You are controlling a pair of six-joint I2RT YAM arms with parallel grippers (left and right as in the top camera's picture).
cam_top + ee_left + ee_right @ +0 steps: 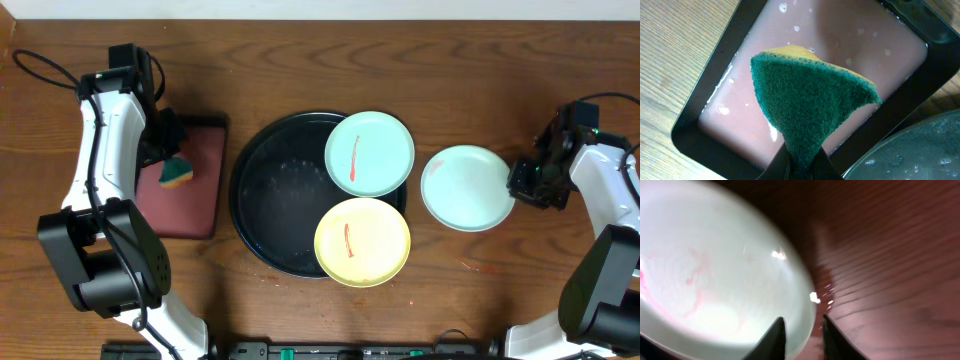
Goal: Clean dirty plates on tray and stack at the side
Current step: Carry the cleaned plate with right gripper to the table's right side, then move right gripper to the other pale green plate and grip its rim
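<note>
My left gripper (802, 156) is shut on a green and yellow sponge (810, 95) and holds it over the wet dark red tray (840, 45); the overhead view shows the sponge (179, 173) there too. The round black tray (270, 195) holds a blue-green plate (369, 153) and a yellow plate (362, 241), each with a red streak. A second blue-green plate (466, 188) lies on the table right of the tray. My right gripper (517, 182) is at its right edge. In the right wrist view the fingers (802, 325) straddle its rim (715, 280), which shows faint pink smears.
The dark red rectangular tray (205, 200) lies left of the black tray. The black tray's wet floor (920, 150) shows at the lower right of the left wrist view. Bare wooden table (500, 290) surrounds the plates.
</note>
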